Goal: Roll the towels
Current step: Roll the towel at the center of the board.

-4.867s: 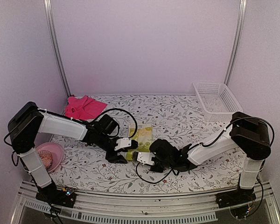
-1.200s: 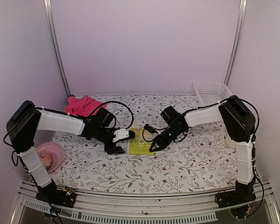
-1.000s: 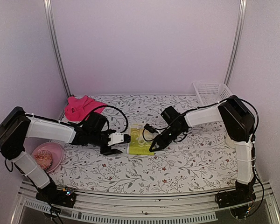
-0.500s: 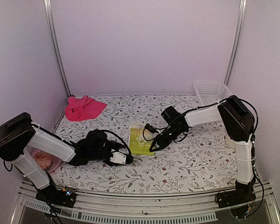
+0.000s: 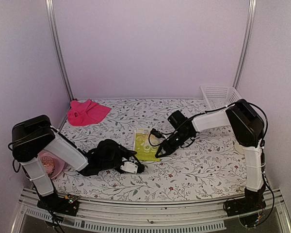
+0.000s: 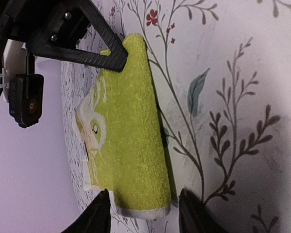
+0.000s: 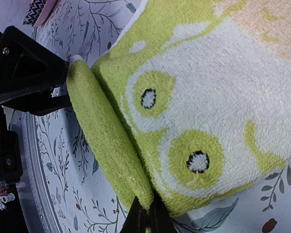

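**Two arms meet at the near edge of the yellow-green towel**

One table (image 5: 199, 165) with a cloth of leaves and flowers carries everything.

The right arm (image 5: 211, 119) rises from its base at the near right, bends high at the elbow and then reaches left and down across the table; the left arm (image 5: 68, 150) folds sharply at its shoulder on the near left, and its forearm lies low over the table, pointing right.

The white basket (image 5: 222, 97) stands at the far right corner; the pink towel (image 5: 87, 112) lies crumpled at the far left corner, well apart from both arms.

The yellow-green towel (image 5: 144, 143) lies flat near the middle of the table, with its near edge turned over into a narrow fold; the pink bowl (image 5: 56, 168) sits at the near left, partly hidden behind the left arm.

The right gripper (image 5: 159, 152) is at the near right corner of this towel; its jaws are closed together and pinch the folded edge.

The left gripper (image 5: 138, 168) is low at the near left corner; its fingers (image 6: 98, 216) stand apart at a moderate width, with the end of the fold just ahead of them; whether they touch the cloth, I cannot tell.
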You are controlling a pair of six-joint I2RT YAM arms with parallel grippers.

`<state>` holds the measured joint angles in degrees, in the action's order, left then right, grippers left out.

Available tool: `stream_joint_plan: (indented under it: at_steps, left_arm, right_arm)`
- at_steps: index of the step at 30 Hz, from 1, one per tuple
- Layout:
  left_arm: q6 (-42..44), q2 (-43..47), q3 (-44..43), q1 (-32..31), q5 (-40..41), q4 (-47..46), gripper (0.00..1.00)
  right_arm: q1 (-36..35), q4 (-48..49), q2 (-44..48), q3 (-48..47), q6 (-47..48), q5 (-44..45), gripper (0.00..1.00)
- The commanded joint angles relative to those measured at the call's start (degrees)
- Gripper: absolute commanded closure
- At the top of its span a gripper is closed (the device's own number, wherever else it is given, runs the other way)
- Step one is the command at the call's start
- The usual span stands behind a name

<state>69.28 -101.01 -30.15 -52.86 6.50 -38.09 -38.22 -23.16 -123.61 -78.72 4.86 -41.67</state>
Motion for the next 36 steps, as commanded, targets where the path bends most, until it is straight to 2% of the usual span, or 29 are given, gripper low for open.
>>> stream_joint_plan:
  at_steps: [1, 12, 15, 19, 21, 24, 28, 31, 36]
  left_arm:
    - [2.3, -3.4, -0.2, -1.2, 3.5, -0.6, 0.55]
    - [3.1, -9.1, -1.5, -1.8, 9.7, -5.7, 0.83]
    - [2.7, -9.5, -1.8, -1.8, 10.0, -6.1, 0.99]
    - [2.6, -9.4, -1.8, -1.8, 10.1, -5.9, 1.0]
    - [2.4, -8.4, -1.7, -1.9, 9.3, -4.2, 1.0]
    - [-0.7, -4.8, -2.7, -1.8, 4.8, 4.8, 1.0]
    - [-6.4, -0.3, -6.4, -1.5, -1.4, 21.2, 1.0]
    - [-8.6, 0.7, -8.9, -1.2, -3.8, 28.0, 1.0]
    - [-11.5, -0.2, -12.7, -0.2, -6.8, 35.6, 1.0]
  right_arm:
    - [0.5, -2.3, -2.6, 0.0, -0.2, 2.9, 0.96]
    - [0.6, -2.3, -2.7, 0.1, 0.0, 2.6, 0.96]
    - [0.5, -2.3, -2.7, 0.1, 0.0, 2.5, 0.96]
    - [0.6, -2.4, -2.6, -0.2, 0.1, 2.8, 0.94]
    - [0.6, -2.4, -1.7, -0.2, 0.3, 3.7, 0.85]
    - [0.6, -2.3, 1.3, 0.5, 1.5, 6.0, 0.63]
    - [0.6, -0.9, 7.4, 3.2, 4.4, 8.7, 0.48]
    - [0.5, 1.6, 12.3, 6.4, 6.8, 11.9, 0.39]
    - [-2.4, 9.8, 21.8, 17.5, 11.8, 18.4, 0.25]
